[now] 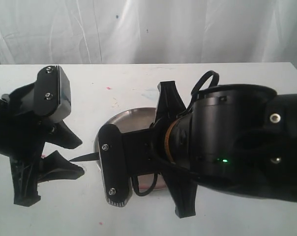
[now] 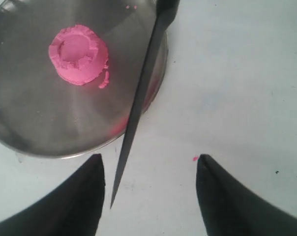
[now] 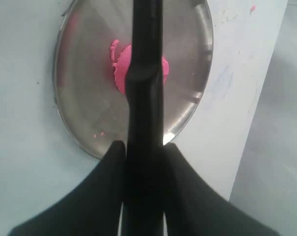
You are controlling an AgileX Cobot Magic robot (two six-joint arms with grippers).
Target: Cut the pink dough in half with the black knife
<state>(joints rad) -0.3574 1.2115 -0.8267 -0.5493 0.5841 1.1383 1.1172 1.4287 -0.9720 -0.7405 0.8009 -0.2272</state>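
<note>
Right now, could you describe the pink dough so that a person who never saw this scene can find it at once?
Find the round steel plate on the white table. The pink dough sits on it as one small round puck, uncut, with the black knife held beside it by the right claw. It is the only large bright pink lump; other pink bits are tiny crumbs.

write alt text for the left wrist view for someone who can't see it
A slim black knife slants across the rim of a round steel plate, its tip pointing between the two open black fingers of the left gripper. On the plate lies a whole, uncut puck of pink dough, with tiny pink crumbs on the white table.
</note>
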